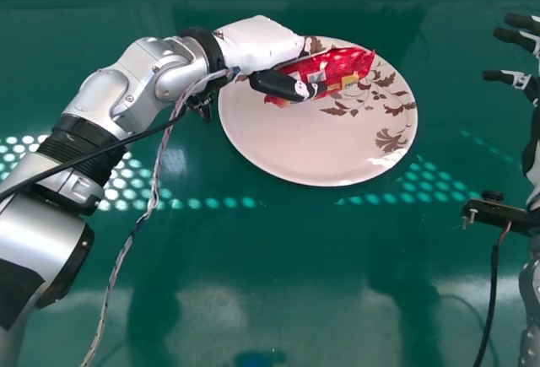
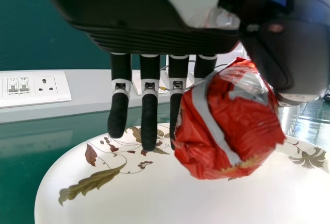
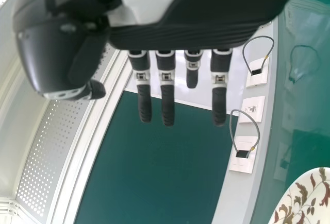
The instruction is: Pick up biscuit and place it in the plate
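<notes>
Biscuit packet (image 1: 344, 65): over the far part of my plate (image 1: 287, 143); can't tell if they touch.
Left hand (image 1: 261, 40): I've got the packet pinched, thumb against fingers.
Right hand (image 1: 513, 38): right, fingers extended, open.

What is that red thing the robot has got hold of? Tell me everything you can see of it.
The biscuit packet is red, glossy and crumpled, its wrapper looking like thin plastic film, with a silvery-grey stripe across it and some yellow near one edge. It looks closed. The left hand holds it between thumb and fingers, at a slant, over the far part of the plate. Whether it touches the plate, I cannot tell.
</notes>
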Robot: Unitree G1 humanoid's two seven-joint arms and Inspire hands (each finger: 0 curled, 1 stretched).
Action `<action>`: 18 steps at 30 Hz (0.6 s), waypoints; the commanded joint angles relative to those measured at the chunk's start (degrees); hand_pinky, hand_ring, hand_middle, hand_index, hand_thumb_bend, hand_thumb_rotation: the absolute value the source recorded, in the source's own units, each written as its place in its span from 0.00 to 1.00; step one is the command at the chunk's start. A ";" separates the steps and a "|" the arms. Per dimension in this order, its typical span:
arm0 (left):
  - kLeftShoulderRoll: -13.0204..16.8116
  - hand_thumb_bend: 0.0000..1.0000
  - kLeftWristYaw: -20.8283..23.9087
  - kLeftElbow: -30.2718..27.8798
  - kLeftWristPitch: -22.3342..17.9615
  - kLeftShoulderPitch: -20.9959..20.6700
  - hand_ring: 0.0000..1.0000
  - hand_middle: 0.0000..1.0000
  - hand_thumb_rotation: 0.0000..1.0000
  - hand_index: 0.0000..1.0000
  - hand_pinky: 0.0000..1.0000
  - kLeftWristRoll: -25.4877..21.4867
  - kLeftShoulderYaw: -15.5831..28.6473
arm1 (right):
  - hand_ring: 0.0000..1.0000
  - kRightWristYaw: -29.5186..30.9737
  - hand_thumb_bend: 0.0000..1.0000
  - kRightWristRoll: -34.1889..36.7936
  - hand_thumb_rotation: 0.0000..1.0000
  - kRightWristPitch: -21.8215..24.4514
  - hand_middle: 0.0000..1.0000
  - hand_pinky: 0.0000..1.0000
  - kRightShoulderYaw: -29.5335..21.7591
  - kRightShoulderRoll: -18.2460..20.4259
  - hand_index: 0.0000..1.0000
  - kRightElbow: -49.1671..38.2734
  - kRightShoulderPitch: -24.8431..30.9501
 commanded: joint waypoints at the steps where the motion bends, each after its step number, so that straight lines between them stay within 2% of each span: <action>1: -0.43 0.46 1.54 0.21 -0.75 -1.33 0.41 0.51 0.00 0.56 0.27 -0.36 -0.04 | 0.68 0.23 0.51 0.18 0.19 -0.77 0.73 0.56 -0.13 0.03 0.75 -0.71 0.35; 4: -0.48 0.48 -0.29 0.21 -0.16 -1.79 0.39 0.49 0.00 0.57 0.29 -0.60 -0.23 | 0.68 0.21 0.52 0.20 0.21 -1.13 0.73 0.57 -0.29 0.04 0.75 -0.56 0.48; 5: -0.18 0.69 -2.21 -0.58 0.63 -2.11 0.48 0.58 0.02 0.65 0.36 -0.10 -0.71 | 0.68 0.23 0.52 0.10 0.22 -1.28 0.73 0.57 -0.25 -0.02 0.75 -0.56 0.52; 6: 0.11 0.81 -3.72 -1.62 1.33 -2.17 0.66 0.73 0.15 0.75 0.49 0.25 -0.96 | 0.68 0.26 0.52 0.05 0.22 -1.33 0.73 0.56 -0.25 -0.07 0.74 -0.60 0.58; 7: 0.46 0.90 -4.50 -2.70 1.73 -2.12 0.78 0.84 0.24 0.83 0.61 0.83 -1.22 | 0.68 0.34 0.52 0.22 0.22 -1.33 0.72 0.56 -0.31 -0.04 0.74 -0.65 0.62; 8: 0.71 0.95 -4.80 -3.64 1.96 -1.91 0.88 0.92 0.32 0.88 0.71 1.18 -1.29 | 0.68 0.41 0.51 0.32 0.22 -1.37 0.73 0.57 -0.34 -0.03 0.74 -0.67 0.67; 9: 0.87 0.98 -4.92 -4.40 2.14 -1.64 0.95 0.97 0.39 0.93 0.78 1.42 -1.24 | 0.68 0.42 0.51 0.40 0.22 -1.34 0.73 0.57 -0.38 0.02 0.74 -0.72 0.73; 11: 1.08 1.00 -5.16 -5.38 2.49 -1.25 0.99 0.99 0.43 0.96 0.82 1.78 -1.20 | 0.68 0.33 0.52 0.07 0.23 -1.38 0.73 0.57 -0.41 -0.01 0.74 -0.70 0.93; 14: 1.33 1.00 -5.57 -6.30 2.92 -0.92 1.00 1.00 0.49 0.99 0.86 1.99 -1.15 | 0.68 0.24 0.52 -0.89 0.25 -1.74 0.73 0.58 -0.32 -0.28 0.74 -0.71 1.29; 18: 1.82 1.00 -4.86 -7.47 2.96 -0.29 1.00 1.00 0.51 1.00 0.98 2.46 -0.99 | 0.68 0.08 0.53 -1.14 0.27 -1.26 0.73 0.57 -0.43 0.03 0.74 -1.01 1.61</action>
